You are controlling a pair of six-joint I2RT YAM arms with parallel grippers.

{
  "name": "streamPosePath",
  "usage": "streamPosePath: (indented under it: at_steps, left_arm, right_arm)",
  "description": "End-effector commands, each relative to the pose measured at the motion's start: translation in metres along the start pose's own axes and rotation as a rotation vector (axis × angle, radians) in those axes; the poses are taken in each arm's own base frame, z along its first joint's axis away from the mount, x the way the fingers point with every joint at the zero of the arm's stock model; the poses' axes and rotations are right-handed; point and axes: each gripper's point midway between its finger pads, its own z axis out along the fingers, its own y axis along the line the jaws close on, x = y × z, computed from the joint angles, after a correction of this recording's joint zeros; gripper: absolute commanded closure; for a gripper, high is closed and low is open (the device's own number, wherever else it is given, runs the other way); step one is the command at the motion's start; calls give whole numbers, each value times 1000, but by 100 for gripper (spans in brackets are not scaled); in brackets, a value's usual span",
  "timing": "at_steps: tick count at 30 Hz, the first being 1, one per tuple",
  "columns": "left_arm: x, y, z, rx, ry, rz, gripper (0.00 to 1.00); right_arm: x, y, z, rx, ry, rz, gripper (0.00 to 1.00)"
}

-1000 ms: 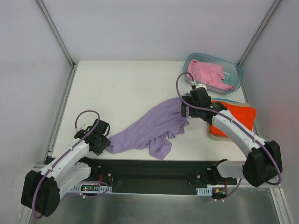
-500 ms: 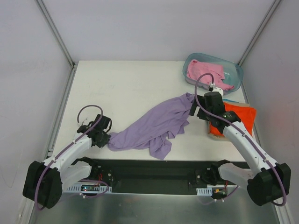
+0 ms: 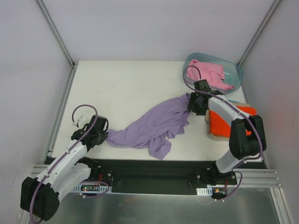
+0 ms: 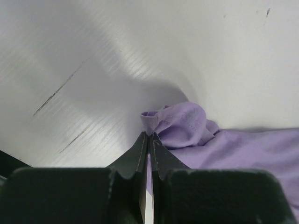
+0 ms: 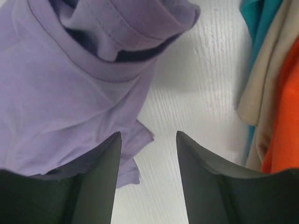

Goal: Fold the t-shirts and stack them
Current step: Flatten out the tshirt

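A lavender t-shirt [image 3: 154,123] lies crumpled and stretched across the table's middle. My left gripper [image 3: 105,135] is shut on its left corner [image 4: 156,122], low over the table; the cloth bunches at the fingertips [image 4: 148,135]. My right gripper [image 3: 194,105] stands open over the shirt's right end [image 5: 70,93], one finger above cloth, the other above bare table. An orange t-shirt [image 3: 220,127] lies folded at the right on a teal one [image 5: 257,18]. A pink t-shirt [image 3: 208,72] sits in the tub.
The translucent blue-green tub [image 3: 238,74] stands at the back right corner. A beige layer [image 5: 261,79] shows between the teal and orange cloth. White walls with metal posts enclose the table on three sides.
My left gripper has shut on the lavender shirt's corner. The right arm has folded back, its gripper staying at the shirt's right end with narrower jaws.
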Motion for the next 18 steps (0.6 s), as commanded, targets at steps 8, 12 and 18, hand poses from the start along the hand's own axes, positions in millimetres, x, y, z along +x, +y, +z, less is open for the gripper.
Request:
streamPosePath:
  at_steps: [8,12,18]
  left_arm:
    - [-15,-7,-8,46,-56,-25,100]
    - [-13,-8,-8,50,-47,-22,100]
    - [-13,-8,-9,60,-48,-22,100]
  right_arm:
    - [-3,2,32,50,77,-10,55]
    - [-2,8,44,28,91,-8,56]
    - [-1,20,59,-31,90,4,62]
